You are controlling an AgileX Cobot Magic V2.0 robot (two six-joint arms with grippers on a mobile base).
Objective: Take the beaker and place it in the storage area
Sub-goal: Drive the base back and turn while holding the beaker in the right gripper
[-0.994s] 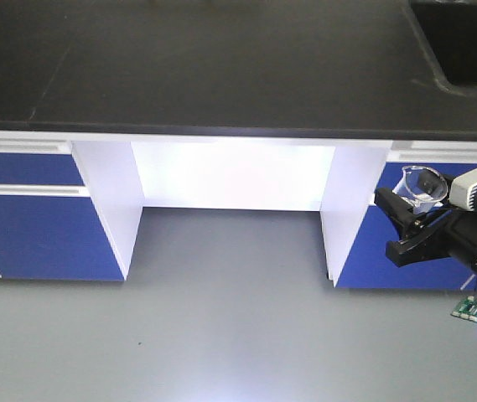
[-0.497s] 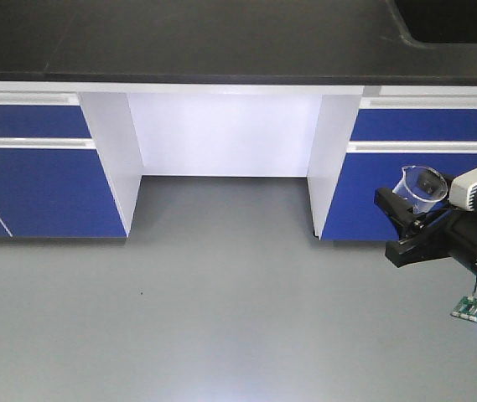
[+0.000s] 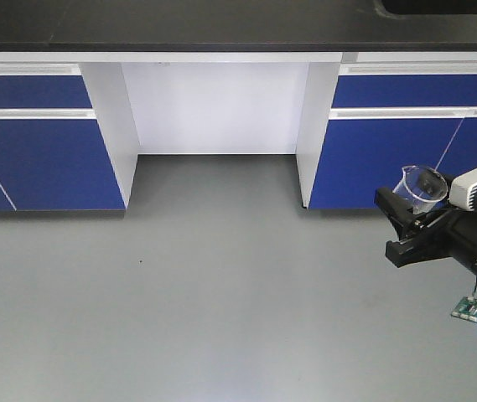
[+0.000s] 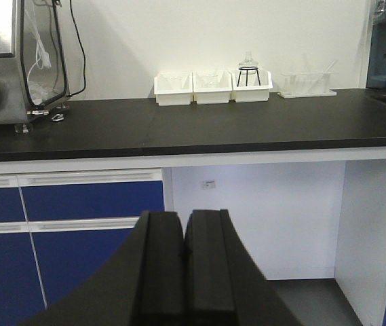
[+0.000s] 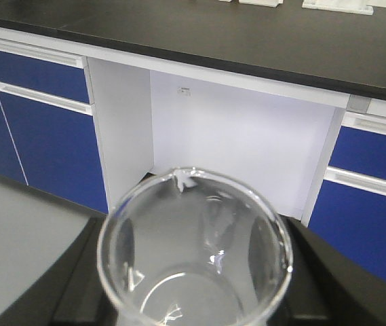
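Beaker (image 3: 422, 188) check, biggest stuff first: grey floor (image 3: 221, 293) fills most of the front view, with a long black worktop (image 4: 213, 129) running over blue cabinets (image 3: 45, 159) and a white knee gap (image 3: 217, 105). Three white trays (image 4: 213, 88) sit in a row at the worktop's back edge. Right gripper (image 3: 412, 211) is clamped around the beaker, holding it upright above the floor, well apart from the worktop. Left gripper (image 4: 182, 234) has its pads pressed flat together. Beaker's clear glass, mouth up.
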